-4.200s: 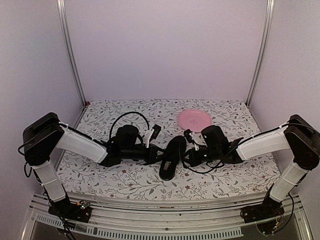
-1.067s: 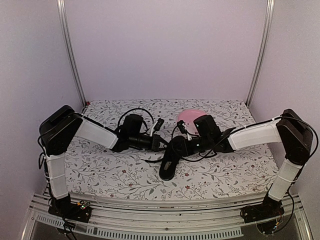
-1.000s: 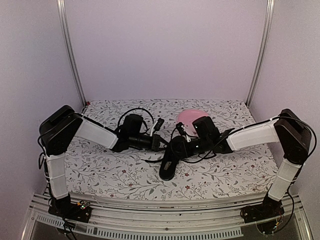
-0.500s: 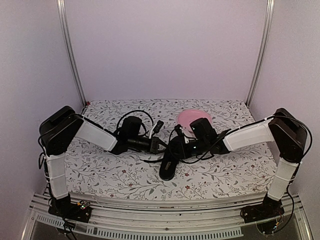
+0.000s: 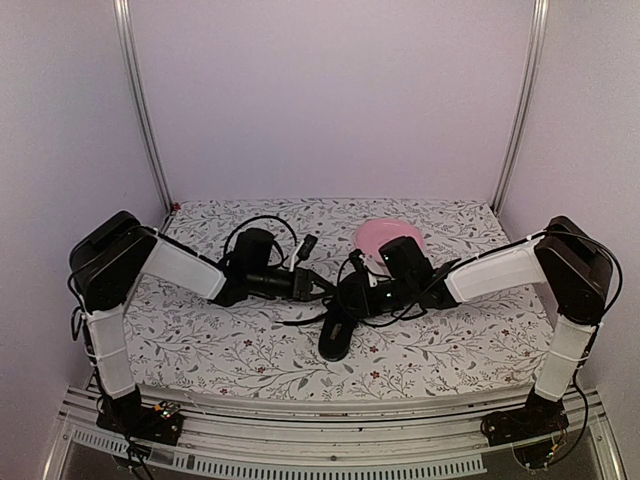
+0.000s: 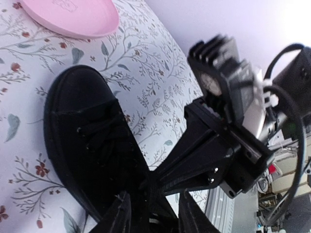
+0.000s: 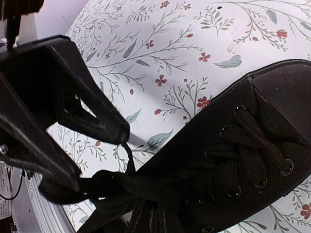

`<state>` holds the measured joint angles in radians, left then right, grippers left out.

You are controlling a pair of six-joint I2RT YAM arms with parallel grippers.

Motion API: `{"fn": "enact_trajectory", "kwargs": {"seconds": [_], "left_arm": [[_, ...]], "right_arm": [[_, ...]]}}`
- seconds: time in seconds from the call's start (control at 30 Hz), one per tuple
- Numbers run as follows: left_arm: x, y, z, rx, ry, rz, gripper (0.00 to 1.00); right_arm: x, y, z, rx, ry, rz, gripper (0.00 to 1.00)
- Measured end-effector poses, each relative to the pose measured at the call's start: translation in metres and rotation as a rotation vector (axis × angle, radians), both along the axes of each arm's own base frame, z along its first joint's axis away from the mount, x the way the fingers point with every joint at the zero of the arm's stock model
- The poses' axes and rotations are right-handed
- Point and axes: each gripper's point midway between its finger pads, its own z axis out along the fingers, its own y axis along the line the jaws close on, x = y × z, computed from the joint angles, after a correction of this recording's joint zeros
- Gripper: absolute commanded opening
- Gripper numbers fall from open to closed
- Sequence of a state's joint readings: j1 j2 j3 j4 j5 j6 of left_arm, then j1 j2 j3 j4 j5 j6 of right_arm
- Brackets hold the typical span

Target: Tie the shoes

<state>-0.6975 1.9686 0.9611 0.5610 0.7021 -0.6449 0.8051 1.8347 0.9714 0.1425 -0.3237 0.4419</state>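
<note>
The single black shoe [image 5: 337,335] lies mid-table, toe away from the arms' bases, its thin laces [image 7: 146,187] pulled loose at the tongue. My left gripper [image 5: 318,288] sits at the shoe's left side over the laces. In the left wrist view its fingers [image 6: 119,216] stand apart, with a lace strand running between them. My right gripper [image 5: 348,298] reaches in from the right. Its fingers [image 7: 163,221] are shut on a bunch of lace just above the eyelets. Both grippers' tips nearly meet over the shoe's opening [image 6: 150,179].
A pink plate [image 5: 385,235] lies behind the shoe, partly hidden by the right arm; it also shows at the top of the left wrist view [image 6: 73,17]. A floral cloth [image 5: 250,350] covers the table. Black cables loop over both arms.
The left gripper's jaws have parted from shut, and that arm has eased back to the left. The right gripper stays shut on the lace, almost unmoved over the last half second.
</note>
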Motion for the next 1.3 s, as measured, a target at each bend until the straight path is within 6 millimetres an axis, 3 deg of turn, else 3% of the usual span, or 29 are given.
{"fn": "enact_trajectory", "kwargs": {"seconds": [0.13, 0.23, 0.4, 0.57, 0.7, 1.3], "left_arm": [[0.021, 0.015, 0.008, 0.021, -0.021, 0.082, 0.38], [0.031, 0.021, 0.002, 0.063, -0.001, 0.115, 0.34], [0.041, 0.014, -0.012, 0.114, 0.025, 0.094, 0.3], [0.028, 0.011, -0.033, 0.139, 0.085, 0.02, 0.27], [0.024, 0.006, -0.039, 0.139, 0.102, -0.024, 0.27], [0.007, -0.008, -0.024, 0.056, 0.099, -0.134, 0.24]], "right_arm": [[0.0, 0.0, 0.0, 0.0, 0.0, 0.0, 0.02], [0.0, 0.0, 0.0, 0.001, 0.0, 0.0, 0.02], [0.0, 0.0, 0.0, 0.001, 0.0, 0.0, 0.02], [0.0, 0.0, 0.0, 0.001, -0.001, 0.0, 0.02], [0.0, 0.0, 0.0, 0.001, -0.001, 0.0, 0.02], [0.0, 0.0, 0.0, 0.002, -0.001, 0.0, 0.02]]}}
